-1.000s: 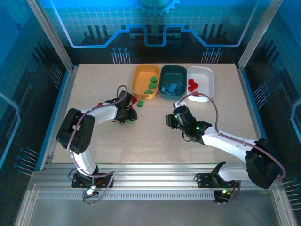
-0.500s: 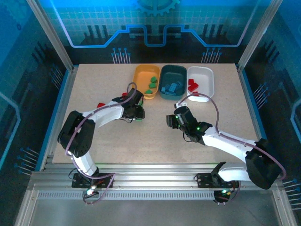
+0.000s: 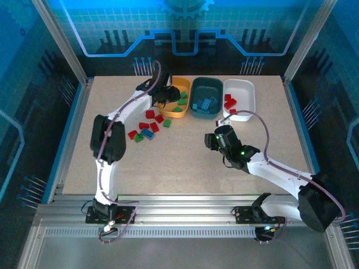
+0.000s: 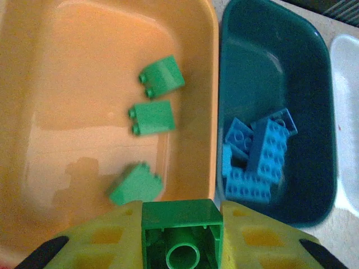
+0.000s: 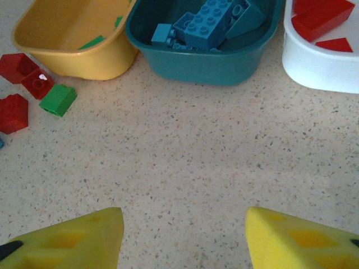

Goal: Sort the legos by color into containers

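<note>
I am working over the bench (image 3: 185, 168). The three containers are standing in one row at its 12 o'clock edge: the orange-yellow bin (image 4: 78, 61), the teal bin (image 4: 252, 67) right beside it at 3 o'clock, then the white bin (image 3: 244, 95).

My left fingers (image 4: 182, 219) are gripping a green brick (image 4: 180, 246), which is showing its hollow underside to my wrist camera. They are hanging above the near part of the orange-yellow bin. From the brick, the free floor of that bin is lying at 12 and 10 o'clock. Three green legos (image 4: 151, 117) are lying there, the nearest at 11 o'clock. The rim next to the teal bin is running close at 1 o'clock, so I judge the release should go straight down or slightly toward 10 o'clock.

My right fingers (image 5: 182, 221) are standing wide apart, holding nothing, well above bare bench, with the teal bin at 12 o'clock.

The loose legos (image 3: 150, 124) are lying at 7 to 8 o'clock of the orange-yellow bin, nearer to my left arm.
</note>
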